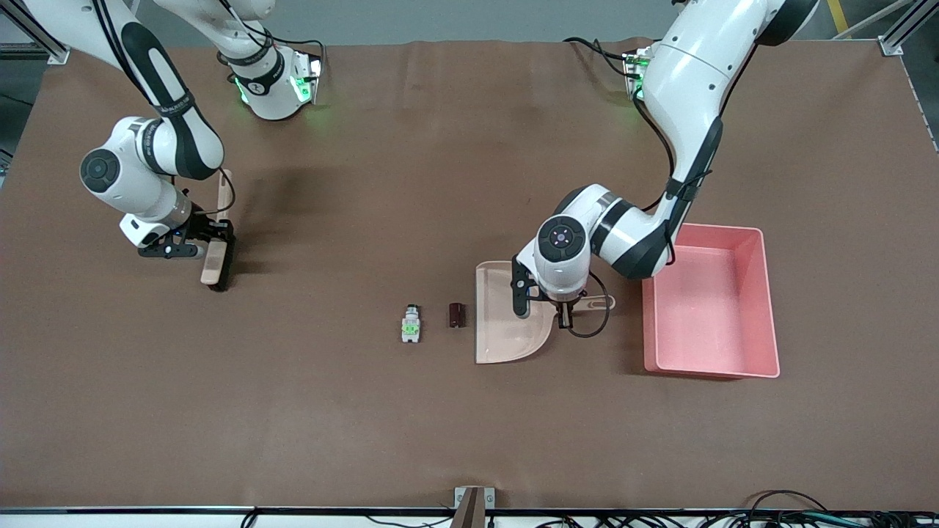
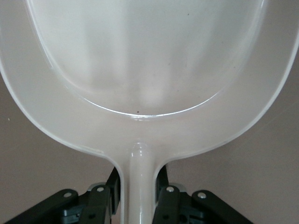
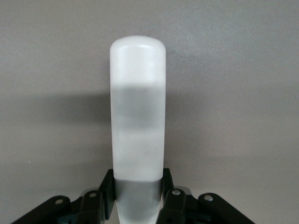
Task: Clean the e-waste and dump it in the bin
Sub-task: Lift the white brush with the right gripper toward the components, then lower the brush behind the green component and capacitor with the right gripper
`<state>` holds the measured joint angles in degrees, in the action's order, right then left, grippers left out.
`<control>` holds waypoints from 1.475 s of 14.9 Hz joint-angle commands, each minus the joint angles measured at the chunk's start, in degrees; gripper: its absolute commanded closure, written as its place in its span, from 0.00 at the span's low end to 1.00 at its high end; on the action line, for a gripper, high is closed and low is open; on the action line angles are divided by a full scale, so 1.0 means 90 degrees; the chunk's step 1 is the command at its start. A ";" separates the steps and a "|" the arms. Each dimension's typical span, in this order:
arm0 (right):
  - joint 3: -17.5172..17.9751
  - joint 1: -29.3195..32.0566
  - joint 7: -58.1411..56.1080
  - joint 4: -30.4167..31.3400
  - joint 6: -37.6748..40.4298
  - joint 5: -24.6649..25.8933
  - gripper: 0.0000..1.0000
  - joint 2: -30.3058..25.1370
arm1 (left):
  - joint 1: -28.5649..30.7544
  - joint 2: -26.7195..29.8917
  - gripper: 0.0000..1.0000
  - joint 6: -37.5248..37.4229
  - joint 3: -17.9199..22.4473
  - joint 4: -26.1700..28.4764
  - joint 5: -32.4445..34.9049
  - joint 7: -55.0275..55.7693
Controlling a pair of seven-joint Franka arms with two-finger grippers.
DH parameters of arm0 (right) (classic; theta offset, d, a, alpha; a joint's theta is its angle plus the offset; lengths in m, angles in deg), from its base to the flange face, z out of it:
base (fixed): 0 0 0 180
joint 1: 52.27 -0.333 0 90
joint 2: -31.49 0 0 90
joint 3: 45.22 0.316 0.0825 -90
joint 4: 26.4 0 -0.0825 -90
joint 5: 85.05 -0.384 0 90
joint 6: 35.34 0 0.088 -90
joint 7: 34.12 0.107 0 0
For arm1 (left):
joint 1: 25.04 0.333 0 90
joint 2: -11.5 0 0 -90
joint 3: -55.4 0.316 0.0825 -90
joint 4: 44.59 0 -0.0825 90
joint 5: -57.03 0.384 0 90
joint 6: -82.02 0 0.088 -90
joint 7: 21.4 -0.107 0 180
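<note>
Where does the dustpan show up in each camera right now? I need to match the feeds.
Front view: the dustpan lies between the maroon cylinder and the pink bin; the left gripper is shut on its handle.
Left wrist view: the dustpan fills the picture.
Right wrist view: not in it; only the brush handle.
Shared landmark: the brown table cover.

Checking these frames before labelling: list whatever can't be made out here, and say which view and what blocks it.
- Dustpan handle, front view: mostly covered by the left gripper and its wrist.
- Brush bristles, right wrist view: out of frame; only the handle in the right gripper shows.
- Switch-like component and maroon cylinder, front view: too small for markings.
- Pink bin, front view: one corner hidden by the left arm.
</note>
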<state>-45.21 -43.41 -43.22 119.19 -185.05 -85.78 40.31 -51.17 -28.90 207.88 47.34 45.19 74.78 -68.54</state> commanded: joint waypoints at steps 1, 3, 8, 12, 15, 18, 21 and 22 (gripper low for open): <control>0.0116 0.0032 0.0024 -0.0190 0.0189 -0.0056 1.00 0.0016 | -0.0036 -0.0003 0.77 -0.0089 0.0016 -0.0122 0.0107 -0.0015; 0.0252 -0.0153 0.0306 -0.0239 0.0189 -0.0182 1.00 0.0016 | -0.0046 -0.0003 0.77 -0.0099 0.0016 -0.0122 0.0117 -0.0025; 0.0282 -0.1148 0.0960 -0.0794 0.0548 -0.0740 1.00 0.0025 | -0.0163 -0.0013 0.78 -0.0566 0.0026 -0.0374 0.0117 -0.0015; 0.0272 -0.1881 0.1781 -0.1440 0.1107 -0.0740 1.00 0.0162 | -0.0163 -0.0042 0.78 -0.0587 0.0026 -0.0395 0.0117 0.0004; 0.0272 -0.2029 0.1958 -0.1499 0.1097 -0.0750 1.00 0.0250 | -0.0173 -0.0081 0.78 -0.0587 0.0026 -0.0395 0.0107 0.0043; 0.0272 -0.2340 0.2328 -0.1411 0.1097 -0.0750 1.00 0.0250 | -0.0211 -0.0140 0.79 -0.0587 0.0026 -0.0395 0.0107 0.0160; 0.0272 -0.2663 0.2776 -0.1469 0.0903 -0.0827 1.00 0.0435 | -0.0280 -0.0149 0.79 -0.0587 0.0046 -0.0395 0.0107 0.0170; 0.0272 -0.2799 0.2991 -0.1537 0.0747 -0.0828 1.00 0.0484 | -0.0280 -0.0140 0.79 -0.0587 0.0046 -0.0395 0.0117 0.0170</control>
<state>-42.44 -66.23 -19.79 106.60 -176.53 -92.14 43.42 -52.89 -29.73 203.49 47.36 42.86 74.78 -67.45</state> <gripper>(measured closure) 0.573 0.665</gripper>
